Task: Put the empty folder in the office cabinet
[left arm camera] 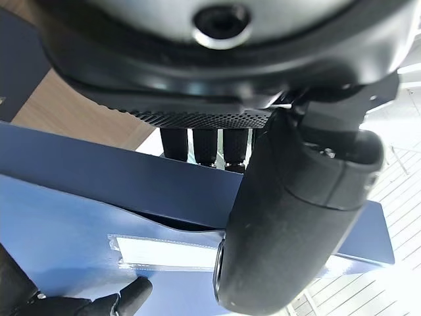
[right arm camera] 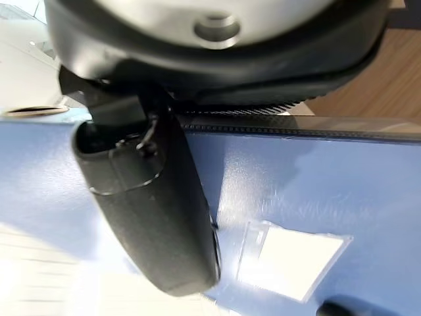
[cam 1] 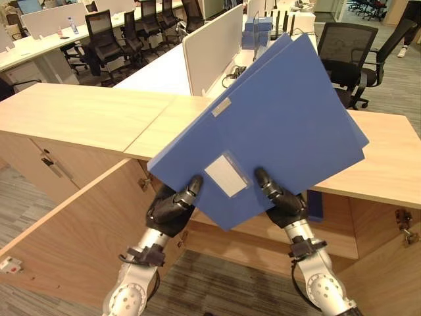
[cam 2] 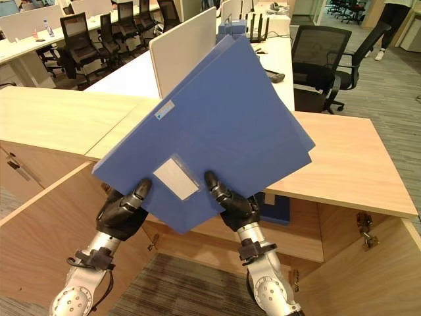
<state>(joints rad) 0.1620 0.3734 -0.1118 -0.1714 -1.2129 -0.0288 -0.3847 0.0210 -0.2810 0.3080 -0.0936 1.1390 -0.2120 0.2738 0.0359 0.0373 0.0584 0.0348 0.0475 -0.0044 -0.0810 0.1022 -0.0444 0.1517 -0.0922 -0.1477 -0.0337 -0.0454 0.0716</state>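
A large blue folder [cam 1: 276,125] with a clear label pocket [cam 1: 227,174] is held tilted in front of the wooden office cabinet [cam 1: 85,115]. My left hand [cam 1: 172,205] grips its lower edge left of the pocket, thumb on the front face. My right hand [cam 1: 283,197] grips the adjacent edge right of the pocket, thumb likewise on top. In the left wrist view the thumb [left arm camera: 289,217] presses the blue cover [left arm camera: 72,224], fingers behind. The right wrist view has the thumb [right arm camera: 151,210] flat on the folder [right arm camera: 316,191].
The cabinet door [cam 1: 72,230] stands open at the lower left, another door [cam 1: 395,263] open at the right. A dark blue folder [cam 2: 276,212] stands inside the cabinet. Desks with white dividers [cam 1: 210,46] and black chairs [cam 1: 345,56] lie beyond the counter.
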